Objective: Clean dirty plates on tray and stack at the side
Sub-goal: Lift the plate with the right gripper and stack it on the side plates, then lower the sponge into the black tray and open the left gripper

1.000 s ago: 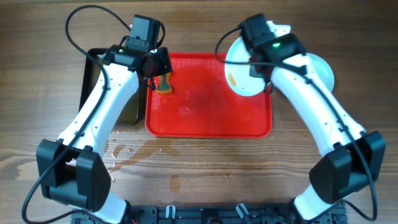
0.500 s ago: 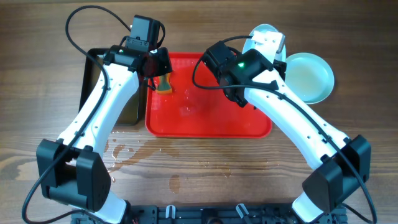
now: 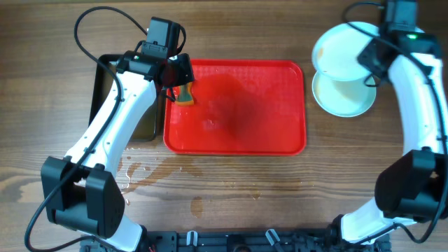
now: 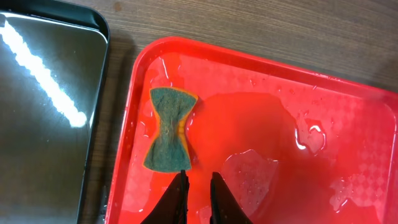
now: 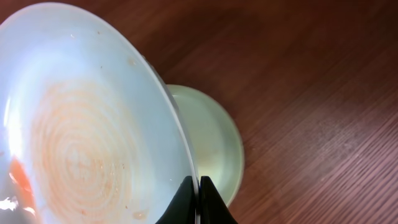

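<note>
A: L to R, what changed?

B: Left of the tray (image 3: 280,133), the black pan (image 4: 43,112) is the same. Left gripper (image 4: 198,177) hasn't moved vs 1 s ago, parked over the tray's far-left corner. Fingers nearly pressed together w/ nothing between them. Sponge (image 4: 169,135) lies flat on the wet tray just ahead of the tips, same spot as before.

A: Tray itself?

B: No plates on it now, just water. 1 s ago the right arm had the plate (image 5: 81,137) over the tray's far-right corner, 0.5 s ago it was swung across the tray. Now it's carried fully off, right of the tray.

A: Right claw state?

B: Right gripper (image 5: 196,182) is pinching that plate by the rim, tilted, hanging above the lower plate (image 5: 214,143), which sits on the table right of the tray. Not touching yet as far as visible.

A: Meaning for the task?

B: Prob. the stacking step, w/ release onto the lower plate next. But wrist view shows faint orange rings and a smear on the held plate's face, so cleaning looks incomplete. Only 2 plates visible; can't tell if a 3rd is under there.
</note>
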Robot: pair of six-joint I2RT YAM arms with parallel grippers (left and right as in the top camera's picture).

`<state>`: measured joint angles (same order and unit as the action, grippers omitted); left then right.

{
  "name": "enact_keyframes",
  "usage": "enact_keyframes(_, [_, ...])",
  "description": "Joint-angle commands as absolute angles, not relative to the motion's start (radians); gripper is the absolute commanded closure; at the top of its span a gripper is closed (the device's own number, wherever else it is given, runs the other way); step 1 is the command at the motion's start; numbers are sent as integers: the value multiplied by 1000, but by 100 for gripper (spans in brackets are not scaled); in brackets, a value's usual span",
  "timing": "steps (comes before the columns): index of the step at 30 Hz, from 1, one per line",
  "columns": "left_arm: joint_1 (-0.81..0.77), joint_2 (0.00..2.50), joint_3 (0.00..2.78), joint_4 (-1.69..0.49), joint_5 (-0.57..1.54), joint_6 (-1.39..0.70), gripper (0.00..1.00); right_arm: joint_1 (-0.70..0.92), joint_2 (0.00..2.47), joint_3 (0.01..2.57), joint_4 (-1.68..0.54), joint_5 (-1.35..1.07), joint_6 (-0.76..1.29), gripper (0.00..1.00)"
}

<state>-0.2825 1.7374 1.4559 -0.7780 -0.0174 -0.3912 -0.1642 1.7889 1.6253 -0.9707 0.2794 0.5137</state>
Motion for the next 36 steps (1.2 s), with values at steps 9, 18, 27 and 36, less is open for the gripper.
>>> enact_keyframes(9, [-285, 1749, 1443, -745, 3, -401, 90, -238, 2045, 1627, -1023, 222, 447, 95])
enact_keyframes(18, [-285, 1776, 1432, -695, 2, -397, 90, -177, 1895, 1691, -1057, -136, 271, 47])
enact_keyframes(27, [-285, 1975, 1432, -658, -19, -398, 75, 71, 1858, 1689, -898, -165, 269, 13])
enact_keyframes(36, [-285, 2157, 1432, -572, -23, -458, 40, 81, 1859, 1687, -913, -165, 261, 12])
